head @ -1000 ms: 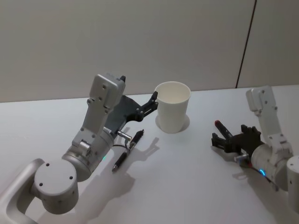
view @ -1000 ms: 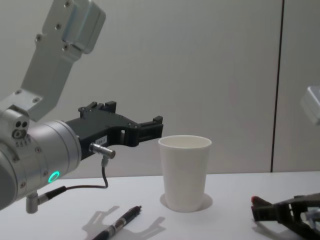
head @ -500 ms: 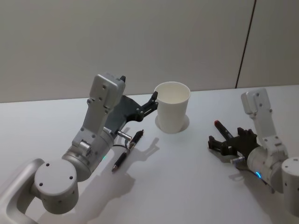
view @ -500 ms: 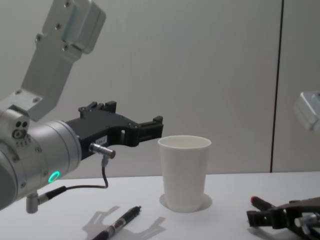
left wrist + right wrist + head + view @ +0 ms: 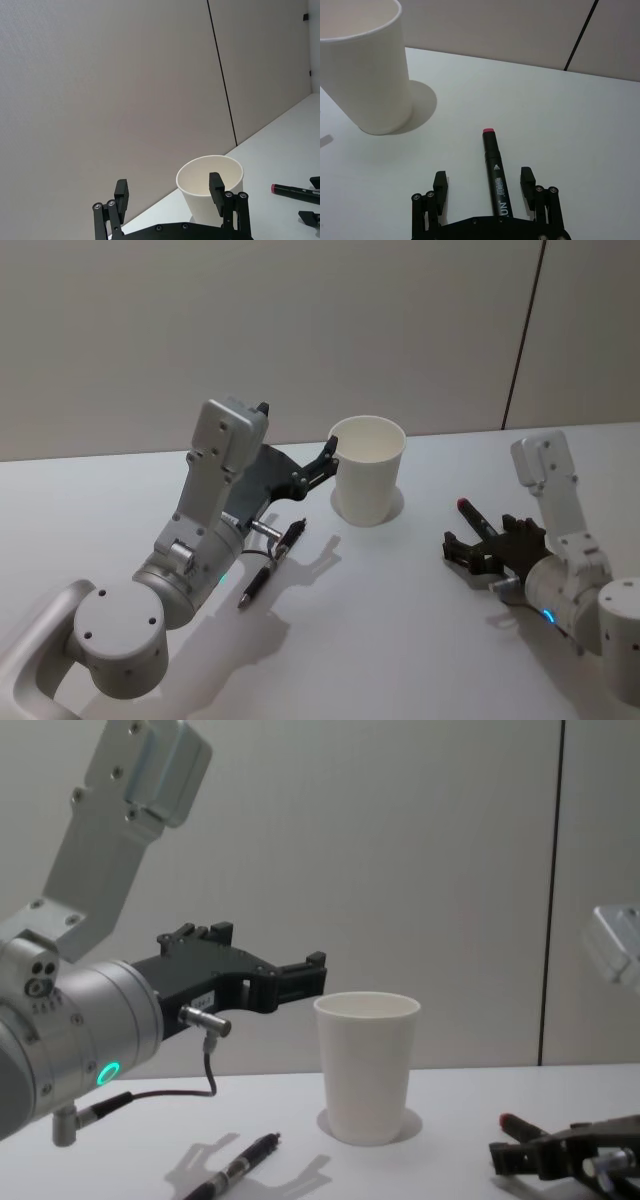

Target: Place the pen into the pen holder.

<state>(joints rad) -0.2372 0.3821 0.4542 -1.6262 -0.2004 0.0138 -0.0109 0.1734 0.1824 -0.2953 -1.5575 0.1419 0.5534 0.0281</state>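
The pen holder (image 5: 367, 470) is a white paper cup standing upright at the middle of the white table; it also shows as the cup (image 5: 367, 1065) in the chest view. A black pen with a red end (image 5: 495, 175) lies right of it. My right gripper (image 5: 483, 177) is open, low over the table, one finger on each side of that pen's near half. The same gripper (image 5: 478, 540) sits at the right in the head view. A second black pen (image 5: 270, 562) lies left of the cup. My left gripper (image 5: 322, 462) hangs open above it, beside the cup's rim.
The tabletop (image 5: 400, 630) is bare white in front of the cup. A grey wall stands behind the table. The left arm's large elbow (image 5: 115, 635) fills the near left corner. A cable loops from the left wrist down beside the left pen.
My right gripper has slid left and slightly down, closing on the red-ended pen, still open. The left arm, cup and both pens have not moved.
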